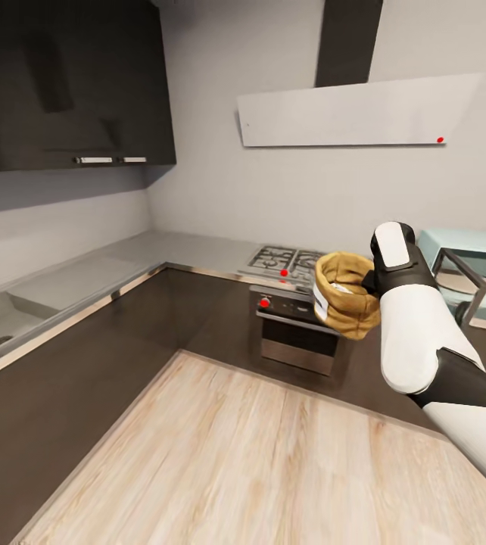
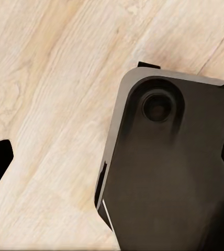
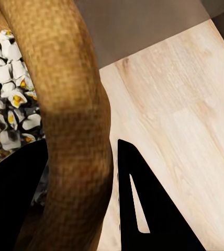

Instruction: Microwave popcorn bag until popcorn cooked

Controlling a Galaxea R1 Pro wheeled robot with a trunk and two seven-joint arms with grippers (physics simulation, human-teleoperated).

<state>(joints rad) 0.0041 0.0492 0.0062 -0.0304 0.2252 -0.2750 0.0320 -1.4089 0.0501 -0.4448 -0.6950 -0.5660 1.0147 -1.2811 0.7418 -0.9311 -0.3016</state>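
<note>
Now right gripper [image 1: 366, 286] pinches bag [image 1: 345, 294] rim, one finger [image 3: 143, 209] outside, other inside; bag aloft beside hob [image 1: 285, 261], mouth up so white puffed popcorn [image 3: 10, 104] stays in. Microwave [image 1: 474, 269] door open, just behind arm. Left jaws: open.

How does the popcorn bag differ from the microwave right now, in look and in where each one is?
The popcorn bag is tan-brown, crumpled and soft; the microwave is pale mint-blue, boxy and hard-edged. The bag hangs in the air, pinched by the right claw, while the microwave rests on the countertop. The bag is far smaller. Both stand open: the bag's mouth shows popcorn, the microwave's door is swung out.
</note>
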